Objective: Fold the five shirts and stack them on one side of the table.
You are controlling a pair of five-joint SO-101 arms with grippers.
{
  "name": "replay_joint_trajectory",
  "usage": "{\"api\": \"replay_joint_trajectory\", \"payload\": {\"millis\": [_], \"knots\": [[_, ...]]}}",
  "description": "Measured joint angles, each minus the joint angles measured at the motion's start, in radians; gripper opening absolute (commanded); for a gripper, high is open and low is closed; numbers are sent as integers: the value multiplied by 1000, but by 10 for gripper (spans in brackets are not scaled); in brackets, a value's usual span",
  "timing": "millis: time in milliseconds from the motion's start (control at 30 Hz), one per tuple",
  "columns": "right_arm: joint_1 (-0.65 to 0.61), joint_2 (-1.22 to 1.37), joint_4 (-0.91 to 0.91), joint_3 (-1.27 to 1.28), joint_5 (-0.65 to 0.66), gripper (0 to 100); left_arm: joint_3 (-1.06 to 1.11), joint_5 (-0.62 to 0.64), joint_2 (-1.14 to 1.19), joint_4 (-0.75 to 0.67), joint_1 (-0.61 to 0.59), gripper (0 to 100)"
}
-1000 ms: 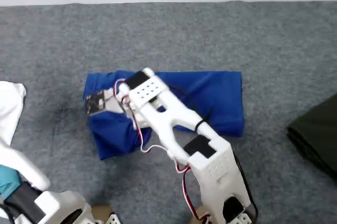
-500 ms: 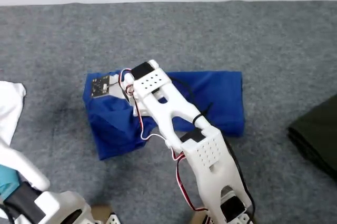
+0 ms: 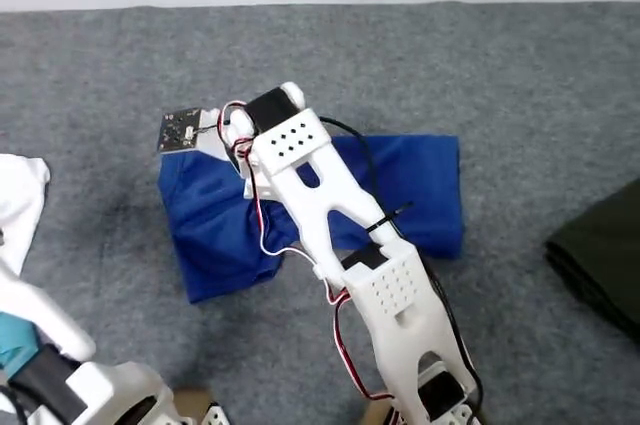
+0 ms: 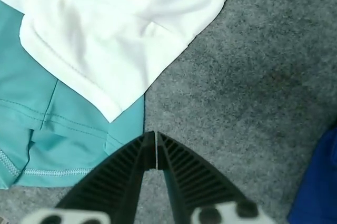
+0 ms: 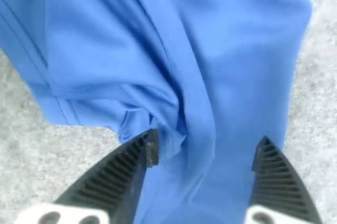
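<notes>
The blue shirt (image 3: 410,195) lies in the middle of the high view. It is partly folded into a long block, with its left end bunched and slanting toward the lower left. The right arm (image 3: 340,225) comes up from the bottom edge and crosses it, hiding much of its middle, so I cannot make out how the folds lie under there.

In the right wrist view the right gripper (image 5: 208,150) hangs over the blue cloth, its jaws spread wide with nothing between them. A ridge of cloth and a hemmed edge lie below it. One fingertip sits right at the hem, but I cannot tell whether it touches.

At the left edge of the high view a white shirt (image 3: 20,205) is cut off by the frame. The left wrist view shows it lying over a teal shirt (image 4: 31,145) and covering part of it. The left gripper (image 4: 157,137) hangs over the grey table (image 4: 253,76) just beside those two, its jaws pressed together and holding nothing.

At the right edge of the high view a dark shirt (image 3: 600,255) pokes in. Most of it is out of frame and its colour is hard to judge.
</notes>
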Motion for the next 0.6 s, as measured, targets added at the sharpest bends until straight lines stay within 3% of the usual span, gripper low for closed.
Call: {"api": "replay_joint_trajectory", "payload": {"millis": [600], "knots": [[-127, 0, 2, 170, -18, 299, 0, 0, 0, 0, 0, 19]]}}
